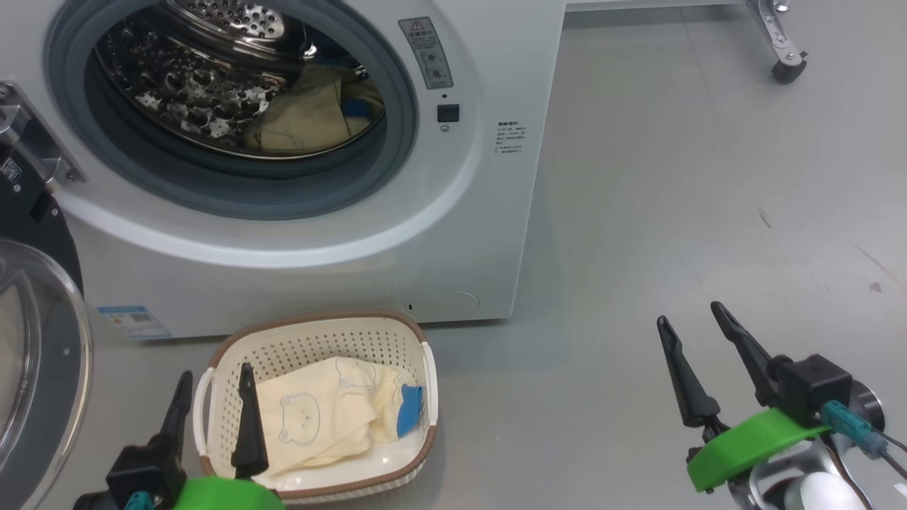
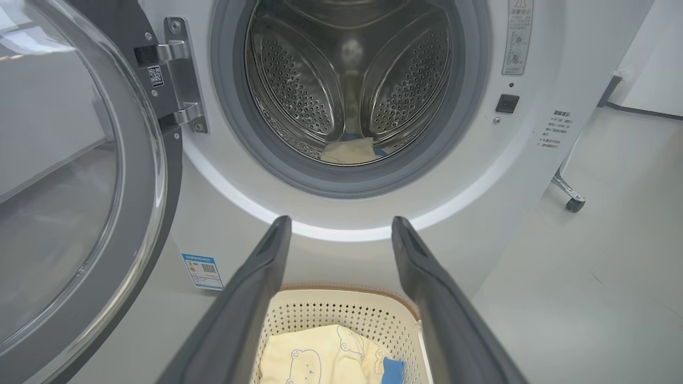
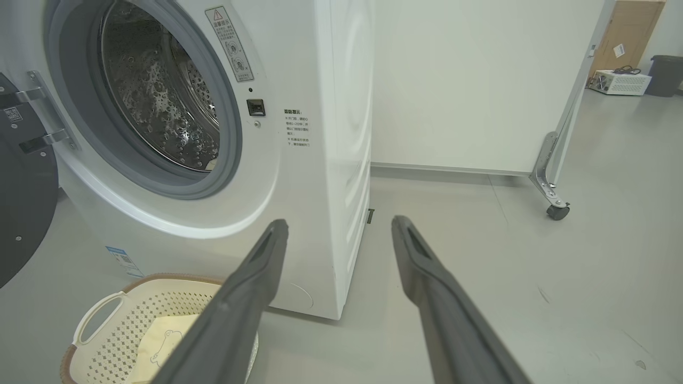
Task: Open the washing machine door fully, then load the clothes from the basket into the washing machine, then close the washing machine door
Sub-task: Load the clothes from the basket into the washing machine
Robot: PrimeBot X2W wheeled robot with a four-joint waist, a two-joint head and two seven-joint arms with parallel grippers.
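Observation:
The white washing machine [image 1: 453,234] stands with its door [image 1: 35,368] swung wide to the left, glass bowl facing out. One cream garment [image 1: 312,113] lies inside the steel drum [image 2: 347,90]. On the floor in front sits the cream basket [image 1: 312,336], holding a cream-yellow garment [image 1: 319,418] with bear prints and a blue cuff. My left gripper [image 1: 216,379] hangs open over the basket's left end, nothing between its fingers. My right gripper [image 1: 691,315] is open well to the right, over bare floor.
Grey floor [image 1: 708,177] stretches to the right of the washer. A caster foot of a white partition [image 1: 786,67] stands at the back right. In the right wrist view, a white box [image 3: 621,82] and a dark bin [image 3: 667,74] sit far off.

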